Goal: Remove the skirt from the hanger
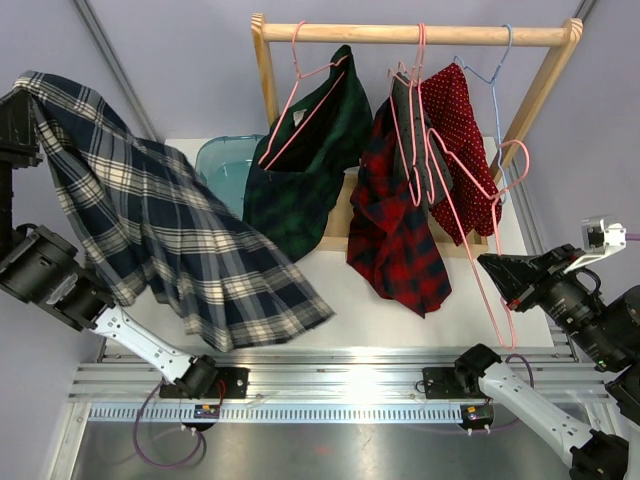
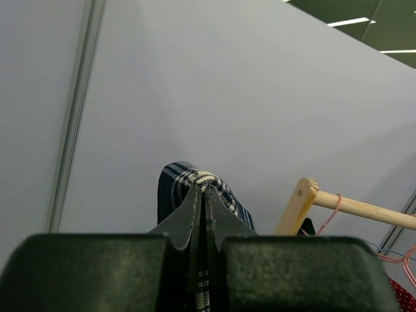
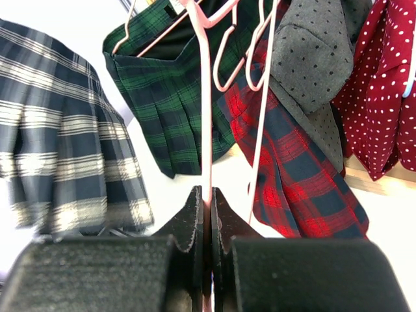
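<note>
The table (image 1: 350,290) is open mid-near edge; navy plaid skirt (image 1: 180,230) drapes the left, pink hanger (image 3: 206,130) bars the right, clothes rack (image 1: 410,34) the far edge.

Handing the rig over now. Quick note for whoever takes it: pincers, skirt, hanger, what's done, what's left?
Left pincer: shut on the navy plaid skirt, held high at the left, hem draping down toward the table.
Right pincer: shut on the pink hanger, which is bare and in front of the rack.
Done: skirt is off the hanger.
Left: probably just setting the skirt and hanger down.
</note>
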Robot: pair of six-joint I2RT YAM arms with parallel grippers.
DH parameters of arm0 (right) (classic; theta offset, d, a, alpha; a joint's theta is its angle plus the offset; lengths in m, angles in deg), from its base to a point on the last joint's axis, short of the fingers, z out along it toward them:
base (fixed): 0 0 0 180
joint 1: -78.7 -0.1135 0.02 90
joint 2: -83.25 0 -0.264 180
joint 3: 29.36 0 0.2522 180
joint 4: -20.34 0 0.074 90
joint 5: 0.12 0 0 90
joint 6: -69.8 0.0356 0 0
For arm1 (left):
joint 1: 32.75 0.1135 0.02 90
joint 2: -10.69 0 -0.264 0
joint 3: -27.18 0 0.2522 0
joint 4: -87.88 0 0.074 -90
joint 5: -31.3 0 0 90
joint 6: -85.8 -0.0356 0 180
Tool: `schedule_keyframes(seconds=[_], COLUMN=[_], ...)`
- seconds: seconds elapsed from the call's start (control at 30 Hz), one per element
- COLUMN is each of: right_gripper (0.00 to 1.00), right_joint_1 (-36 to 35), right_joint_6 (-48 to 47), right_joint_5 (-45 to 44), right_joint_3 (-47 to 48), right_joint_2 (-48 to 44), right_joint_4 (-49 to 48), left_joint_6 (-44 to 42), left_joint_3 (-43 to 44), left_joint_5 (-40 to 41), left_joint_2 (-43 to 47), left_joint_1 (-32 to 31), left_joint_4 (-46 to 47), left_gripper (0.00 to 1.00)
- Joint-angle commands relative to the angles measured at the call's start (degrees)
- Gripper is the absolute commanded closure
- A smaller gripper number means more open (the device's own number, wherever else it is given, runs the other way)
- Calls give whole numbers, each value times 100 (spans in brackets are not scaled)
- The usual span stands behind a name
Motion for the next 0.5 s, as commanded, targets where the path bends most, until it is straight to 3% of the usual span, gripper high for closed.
schedule_keyframes(seconds=[0.0,0.1,0.23,0.4,0.47], right_gripper=[100,100,100,100,100], right_joint_1=[25,16,16,17,16], right_joint_6=[26,-1,-53,-106,-150], right_joint_5=[39,12,-102,-128,-146], right_joint_3=[-43,-43,-105,-219,-272], right_joint_2=[59,86,95,218,279], right_joint_4=[-256,-229,-299,-466,-563], left_joint_6=[-3166,-2597,-539,471,914], left_joint_3=[33,417,1075,1991,2387], left_joint_5=[101,153,137,-267,-487], left_joint_2=[508,799,1283,1275,1249], left_joint_1=[-2943,-2943,-2952,-2952,-2952], left_joint_4=[52,-843,-3976,-5422,-6416], left_gripper=[100,100,100,100,100])
